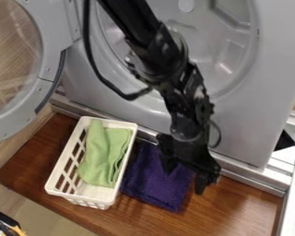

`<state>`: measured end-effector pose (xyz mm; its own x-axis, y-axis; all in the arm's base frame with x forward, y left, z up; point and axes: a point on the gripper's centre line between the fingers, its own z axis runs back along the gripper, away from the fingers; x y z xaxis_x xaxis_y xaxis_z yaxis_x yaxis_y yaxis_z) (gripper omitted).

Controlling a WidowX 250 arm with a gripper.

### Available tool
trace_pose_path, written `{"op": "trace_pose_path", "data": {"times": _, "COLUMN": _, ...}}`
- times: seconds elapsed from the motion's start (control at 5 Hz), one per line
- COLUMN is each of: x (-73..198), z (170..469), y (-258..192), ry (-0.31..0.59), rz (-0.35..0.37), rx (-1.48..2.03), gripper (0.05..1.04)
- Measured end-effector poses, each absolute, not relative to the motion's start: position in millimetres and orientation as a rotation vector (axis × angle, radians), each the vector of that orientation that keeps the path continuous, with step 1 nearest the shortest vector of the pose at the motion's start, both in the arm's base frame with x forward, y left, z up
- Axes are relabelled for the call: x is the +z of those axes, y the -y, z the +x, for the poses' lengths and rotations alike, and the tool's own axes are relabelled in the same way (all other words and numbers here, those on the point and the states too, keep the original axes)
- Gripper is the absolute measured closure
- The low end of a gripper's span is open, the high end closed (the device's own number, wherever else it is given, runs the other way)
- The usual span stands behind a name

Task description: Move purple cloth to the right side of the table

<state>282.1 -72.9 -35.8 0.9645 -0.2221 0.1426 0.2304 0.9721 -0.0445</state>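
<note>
The black gripper (185, 177) hangs over the upper right part of the purple cloth, its fingers apart and open, one above the cloth and the other by its right edge. The purple cloth (153, 184) lies on the brown wooden table (236, 209), just right of the white basket. Its upper right portion is partly hidden by the gripper. Whether the fingers touch the cloth, I cannot tell.
A white basket (65, 156) holding a green cloth (103, 154) stands on the table's left part. Behind is a grey machine (261, 106) with its round door (36, 60) swung out at upper left. A metal rail edges the table's back.
</note>
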Motion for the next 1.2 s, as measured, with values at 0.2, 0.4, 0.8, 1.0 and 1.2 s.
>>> {"op": "trace_pose_path", "data": {"times": 0.2, "x": -47, "z": 276, "y": 66, "ry": 0.097, "rz": -0.014, "rx": -0.221, "gripper": 0.083}}
{"op": "trace_pose_path", "data": {"times": 0.4, "x": -50, "z": 271, "y": 52, "ry": 0.081, "rz": 0.002, "rx": -0.181, "gripper": 0.083}}
{"op": "trace_pose_path", "data": {"times": 0.8, "x": -52, "z": 270, "y": 35, "ry": 0.069, "rz": 0.015, "rx": -0.134, "gripper": 0.083}}
{"op": "trace_pose_path", "data": {"times": 1.0, "x": -67, "z": 268, "y": 36, "ry": 0.038, "rz": 0.01, "rx": -0.135, "gripper": 0.083}}
{"op": "trace_pose_path", "data": {"times": 1.2, "x": -72, "z": 271, "y": 39, "ry": 0.038, "rz": 0.046, "rx": -0.157, "gripper": 0.083}}
